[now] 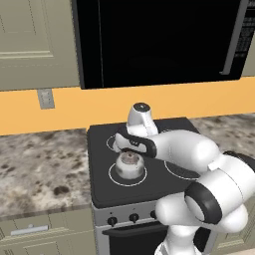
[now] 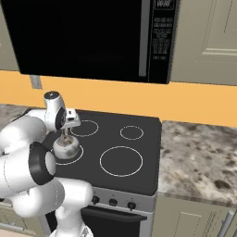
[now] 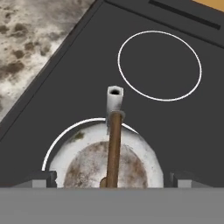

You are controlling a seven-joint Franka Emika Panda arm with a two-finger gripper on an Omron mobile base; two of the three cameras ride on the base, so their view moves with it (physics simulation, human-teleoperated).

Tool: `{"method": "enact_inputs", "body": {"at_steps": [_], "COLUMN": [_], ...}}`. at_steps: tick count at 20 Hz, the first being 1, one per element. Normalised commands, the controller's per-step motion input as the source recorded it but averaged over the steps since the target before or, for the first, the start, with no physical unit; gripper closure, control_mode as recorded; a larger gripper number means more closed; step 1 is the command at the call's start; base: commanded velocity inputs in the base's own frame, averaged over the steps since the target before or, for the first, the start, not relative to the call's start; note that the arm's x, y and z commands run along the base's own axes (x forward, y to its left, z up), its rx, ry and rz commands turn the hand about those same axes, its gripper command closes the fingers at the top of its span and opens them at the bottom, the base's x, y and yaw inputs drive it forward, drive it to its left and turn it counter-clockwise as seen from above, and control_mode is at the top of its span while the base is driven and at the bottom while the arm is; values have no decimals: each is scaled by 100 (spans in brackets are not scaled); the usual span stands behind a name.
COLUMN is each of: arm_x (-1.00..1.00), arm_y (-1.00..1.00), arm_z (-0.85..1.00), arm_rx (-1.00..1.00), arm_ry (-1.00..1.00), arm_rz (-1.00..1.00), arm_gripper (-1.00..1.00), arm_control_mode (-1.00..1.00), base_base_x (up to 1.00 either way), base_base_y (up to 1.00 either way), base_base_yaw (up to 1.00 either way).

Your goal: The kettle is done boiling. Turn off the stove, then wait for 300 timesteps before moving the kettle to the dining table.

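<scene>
**Gripper poised over kettle handle: pick-up not yet secured**

Location of item. The kettle (image 1: 129,165) sits on the front-left burner ring (image 3: 83,127) of the stove (image 1: 149,179), close to the cooktop's front edge and above the knob row (image 1: 133,217). In the hand view its short spout (image 3: 114,99) points away from the camera, and the thin brownish wire handle (image 3: 113,148) runs along the same line over the lid.

Gripper condition. The gripper (image 3: 113,180) hangs directly above the kettle. Its two finger tips (image 3: 41,179) stand wide apart, one on each side of the kettle body, with the handle running midway between them. The fingers are open and nothing is held.

Assessment of step in hand. This appears to be the approach to grasp the kettle for transfer to the dining table. Whether the burner is off cannot be read from the knobs.

Recommendations:
- Descend straight down, keeping the handle centred between the tips. The closing axis already crosses the handle, which is the correct alignment.
- Stop once the tips bracket the wire at its highest point. Going lower risks striking the lid.
- The handle is thin, so close fully and confirm hold before lifting.
- Lift vertically to clear the cooktop, keeping the kettle level.
</scene>
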Motion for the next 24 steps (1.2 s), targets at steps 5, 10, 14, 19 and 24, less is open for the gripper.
{"method": "enact_inputs", "body": {"at_steps": [5, 10, 14, 19, 24], "arm_x": [8, 0, 0, 0, -2], "arm_y": [5, 1, 0, 0, 0], "arm_z": [-17, -2, 0, 0, 1], "arm_rx": [0, 0, 0, 0, 0], "arm_ry": [1, 0, 0, 0, 0], "arm_rz": [1, 0, 0, 0, 0], "arm_gripper": [100, 100, 100, 100, 100], "arm_control_mode": [-100, -100, -100, -100, -100], "base_base_x": [0, 0, 0, 0, 0], "base_base_y": [0, 0, 0, 0, 0], "base_base_yaw": [0, 0, 0, 0, 0]}}
